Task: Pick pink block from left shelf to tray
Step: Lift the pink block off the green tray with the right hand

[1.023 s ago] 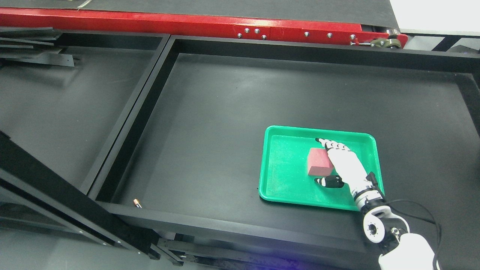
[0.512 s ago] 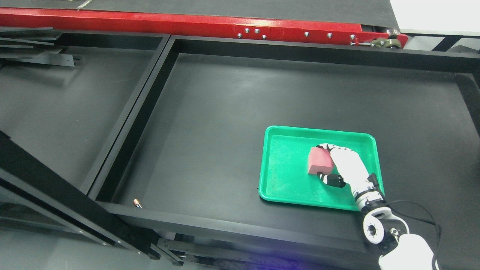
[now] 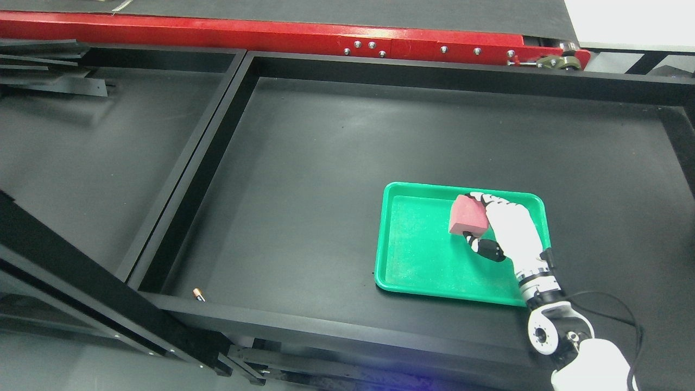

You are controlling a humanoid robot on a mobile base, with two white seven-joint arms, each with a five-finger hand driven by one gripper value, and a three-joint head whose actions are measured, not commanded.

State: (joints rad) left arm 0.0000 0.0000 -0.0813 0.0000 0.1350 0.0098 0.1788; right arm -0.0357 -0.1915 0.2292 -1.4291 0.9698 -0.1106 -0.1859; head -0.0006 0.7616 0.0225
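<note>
A pink block [image 3: 467, 215] is held over the green tray [image 3: 412, 260], in the tray's upper right part. My right hand [image 3: 473, 217] is shut on the block, fingers over its far edge and thumb at its near edge. The white forearm comes in from the lower right corner. The tray lies on the black floor of the right shelf compartment. My left arm does not show.
A black divider rail [image 3: 190, 163] separates the left compartment from the right one. A small battery-like cylinder [image 3: 198, 294] lies near the front rim. A red beam [image 3: 271, 35] runs along the back.
My right hand closed its fingers and thumb around the pink block, then raised it and carried it slightly toward the tray's far edge.
</note>
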